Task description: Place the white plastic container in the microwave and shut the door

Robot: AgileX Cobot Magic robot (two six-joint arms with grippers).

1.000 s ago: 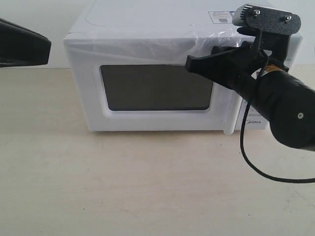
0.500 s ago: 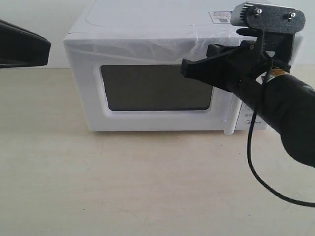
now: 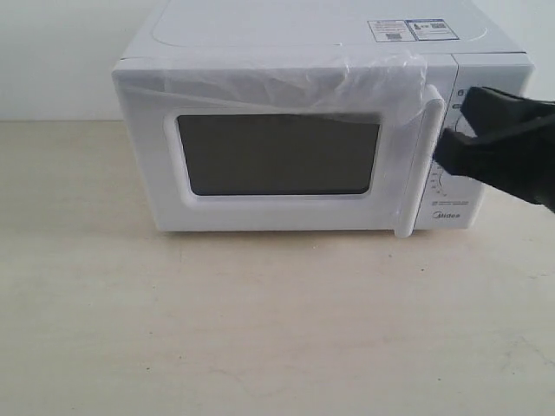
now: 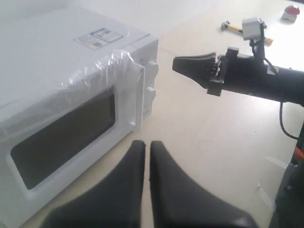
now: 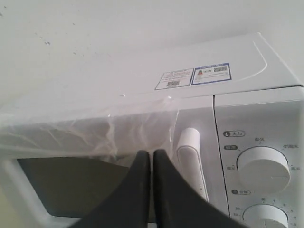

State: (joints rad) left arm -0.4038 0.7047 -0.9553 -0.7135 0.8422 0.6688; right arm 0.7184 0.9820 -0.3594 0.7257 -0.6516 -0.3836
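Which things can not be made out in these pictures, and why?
- White plastic container: in no view; the door is shut and its dark window shows nothing inside the microwave.
- Upper knob and lower knob: exterior view, mostly covered by the right arm; lower one cut by right wrist view's edge.
- Sticker text: too small in every view.
- Left gripper: outside the exterior view.

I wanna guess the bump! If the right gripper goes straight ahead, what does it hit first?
The right gripper would probably meet the door first, on its filmy front beside the handle; depth is unclear.
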